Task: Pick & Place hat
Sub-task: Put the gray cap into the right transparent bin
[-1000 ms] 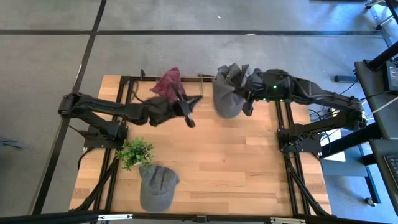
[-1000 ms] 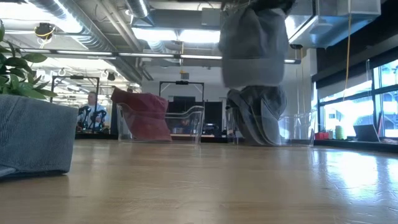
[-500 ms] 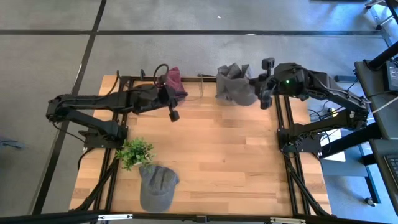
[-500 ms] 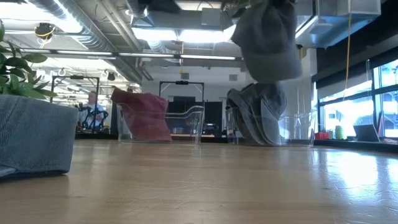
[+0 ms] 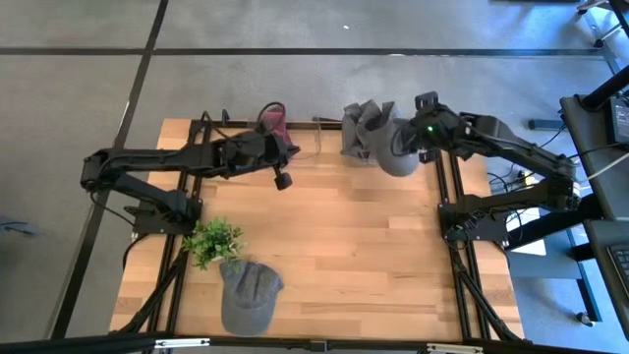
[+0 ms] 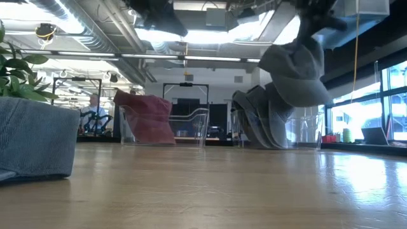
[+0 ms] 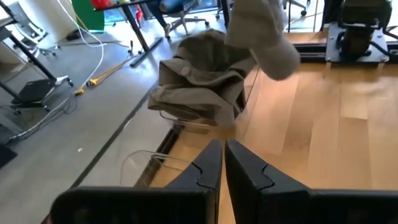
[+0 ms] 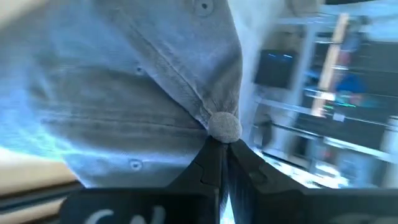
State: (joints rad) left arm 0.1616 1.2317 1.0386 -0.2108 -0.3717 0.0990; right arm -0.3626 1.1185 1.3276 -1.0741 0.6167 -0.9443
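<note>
My right gripper is at the far right of the table, shut on a grey hat, beside a clear bin that holds a pile of grey hats. In the low view the held grey hat hangs above and to the right of the pile of grey hats. My left gripper is shut on nothing and hovers by the clear bin with the red hat. In the left wrist view my left gripper points toward the pile of grey hats. A blue-grey cap lies flat on the near left of the table. My right gripper pinches the grey hat's crown between its two fingers, right at the top button. The fingers come slanting from above and the table's right. The hat is lifted clear of the table and hangs tilted below the gripper.
A small potted plant stands on the near left next to the blue-grey cap. The two clear bins sit along the far edge. The wooden table is bare across its middle and right. A person shows far behind.
My right gripper has carried the grey hat toward the table's right, from in front of the grey pile to beside it. The hat has dropped lower and tipped. My left gripper has drawn back toward the left and far edge, near the red hat's bin, still shut.
</note>
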